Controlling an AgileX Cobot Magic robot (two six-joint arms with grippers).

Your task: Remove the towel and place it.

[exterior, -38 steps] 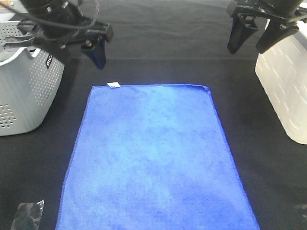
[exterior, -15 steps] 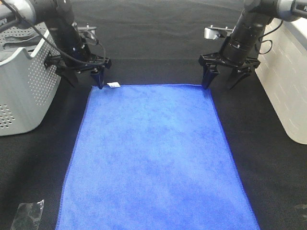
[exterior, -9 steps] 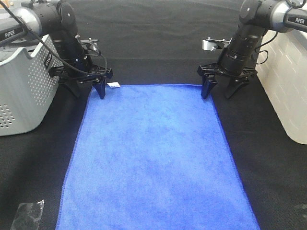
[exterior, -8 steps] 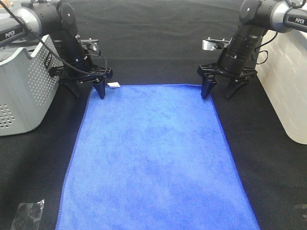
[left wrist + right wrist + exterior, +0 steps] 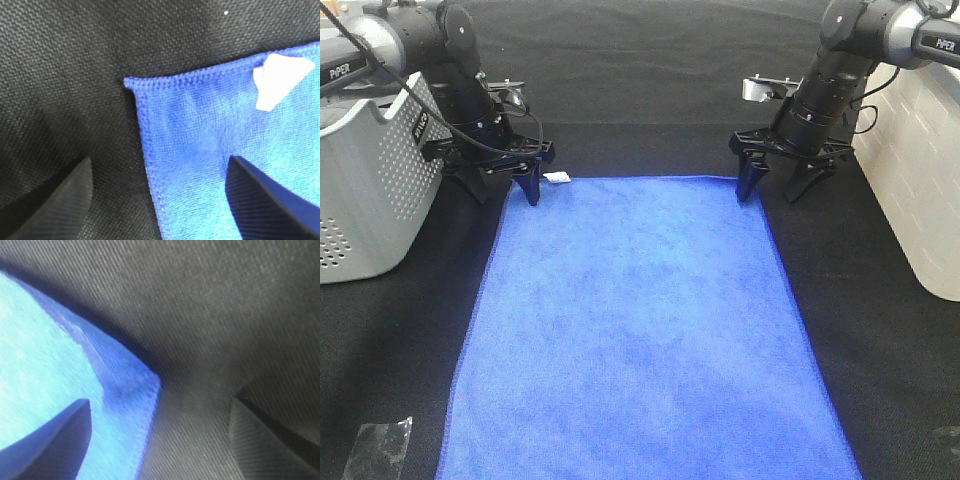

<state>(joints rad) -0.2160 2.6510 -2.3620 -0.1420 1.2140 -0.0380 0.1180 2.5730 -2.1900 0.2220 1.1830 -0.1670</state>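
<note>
- Blue towel: far corners are straddled by left gripper and right gripper, both wide, empty.
- Grasping is in hand; both corners must be pinched next.

"PiPER" is printed on the grey link of the left arm, over the far left corner of the worktop, and again on the right arm at the far right corner. White lettering on a black label on the grey basket beside the left gripper, perhaps a brand, is too small to read.
</note>
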